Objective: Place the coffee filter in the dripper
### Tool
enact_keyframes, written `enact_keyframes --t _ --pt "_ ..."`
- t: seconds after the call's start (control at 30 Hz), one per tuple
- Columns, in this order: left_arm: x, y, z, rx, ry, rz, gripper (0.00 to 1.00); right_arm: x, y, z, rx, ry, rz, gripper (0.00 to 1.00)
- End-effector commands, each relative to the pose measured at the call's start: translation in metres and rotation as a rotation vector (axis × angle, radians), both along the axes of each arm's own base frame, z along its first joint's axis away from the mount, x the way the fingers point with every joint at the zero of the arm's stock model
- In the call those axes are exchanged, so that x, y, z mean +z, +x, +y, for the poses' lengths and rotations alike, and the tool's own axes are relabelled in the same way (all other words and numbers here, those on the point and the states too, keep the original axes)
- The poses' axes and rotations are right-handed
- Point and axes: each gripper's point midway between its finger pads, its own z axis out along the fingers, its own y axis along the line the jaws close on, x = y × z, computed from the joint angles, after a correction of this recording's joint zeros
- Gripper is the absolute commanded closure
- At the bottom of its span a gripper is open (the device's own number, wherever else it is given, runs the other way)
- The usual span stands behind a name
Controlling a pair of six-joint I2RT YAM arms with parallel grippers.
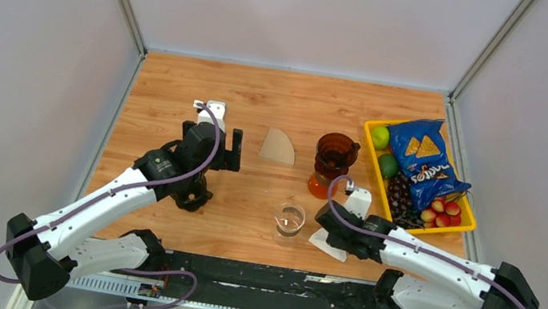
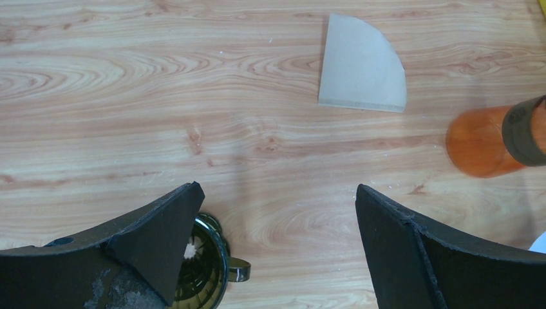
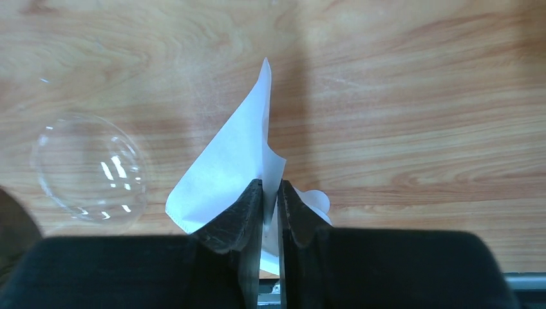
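My right gripper is shut on a white paper coffee filter, pinching its folded edge just above the wood; in the top view the filter lies at the near edge with the gripper on it. A dark glass dripper with a handle stands under my left gripper's left finger, and it shows below that arm in the top view. My left gripper is open and empty above the table. A second, red-brown dripper sits on an orange base at centre right.
A brown folded filter lies flat mid-table, also in the left wrist view. A clear glass cup stands left of my right gripper. A yellow tray with a chips bag, limes and fruit stands at the right.
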Motion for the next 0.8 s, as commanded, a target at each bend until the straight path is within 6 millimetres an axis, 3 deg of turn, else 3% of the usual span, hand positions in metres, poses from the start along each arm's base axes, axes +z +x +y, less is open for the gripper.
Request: enact_keyframes --t 0.0,0.23,0.37,0.53,0.77 --pt "0.031 0.007 -0.013 -0.033 -0.082 -0.065 0.0 0.048 0.023 -0.004 -0.04 0.047 -0.125 0.84" --pt "0.06 -0.002 -0.06 -0.272 -0.229 -0.116 0.0 0.151 0.05 -0.002 -0.043 0.196 -0.361 0.83" --pt "0.082 -0.022 -0.109 -0.536 -0.383 -0.132 0.0 0.2 0.064 0.001 -0.044 0.22 -0.465 0.8" --pt "0.1 -0.046 -0.16 -0.789 -0.594 -0.077 0.0 0.23 0.084 0.019 -0.051 0.256 -0.549 0.8" --pt "0.098 -0.052 -0.199 -0.902 -0.703 0.016 0.0 0.247 0.101 0.045 -0.016 0.295 -0.608 0.79"
